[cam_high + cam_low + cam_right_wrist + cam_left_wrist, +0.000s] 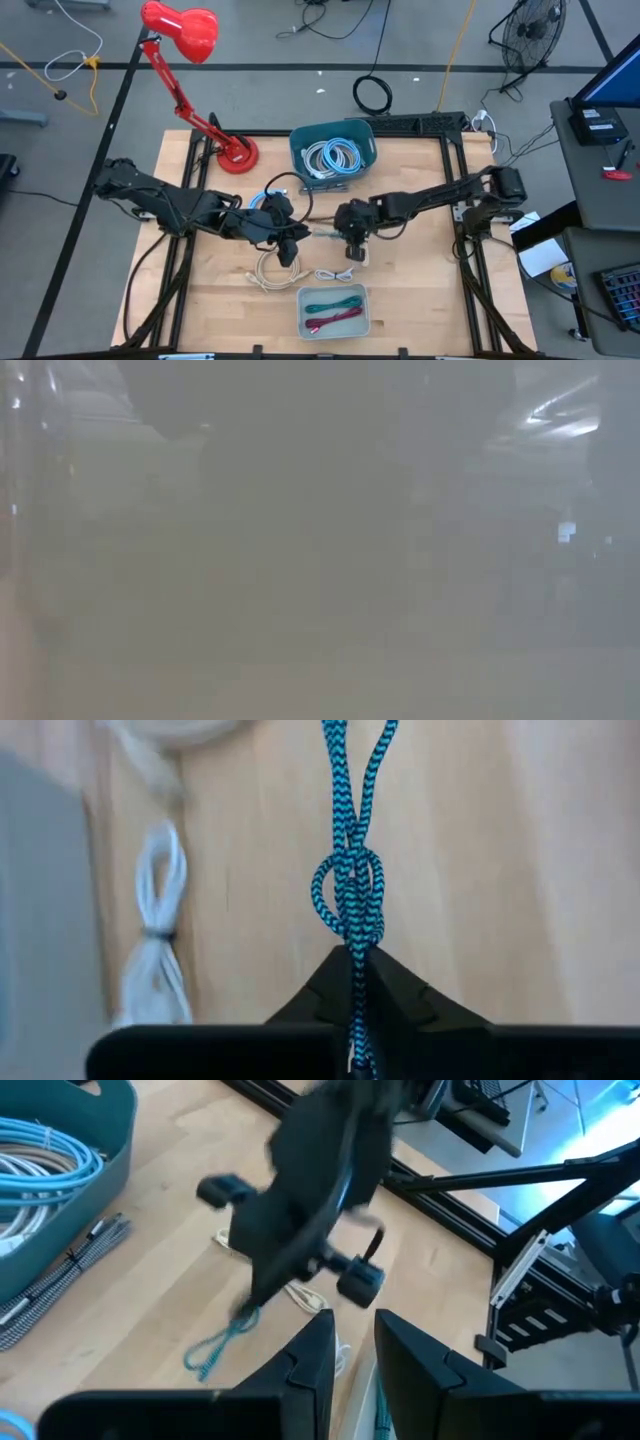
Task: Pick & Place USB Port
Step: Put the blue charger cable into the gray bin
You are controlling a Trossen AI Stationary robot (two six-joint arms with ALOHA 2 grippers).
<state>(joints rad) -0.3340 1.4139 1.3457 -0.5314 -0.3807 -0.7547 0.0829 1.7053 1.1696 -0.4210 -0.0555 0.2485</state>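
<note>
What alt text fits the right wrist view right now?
The right gripper is shut on a blue-and-black braided cable knotted just beyond its fingertips, over the wooden table. A bundled white cable lies to one side.

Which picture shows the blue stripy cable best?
The right wrist view: the blue braided cable fills it, knotted and pinched in the shut right gripper. The high view shows only a tiny bit. The left wrist view shows a blurry loop. The low view shows nothing.
</note>
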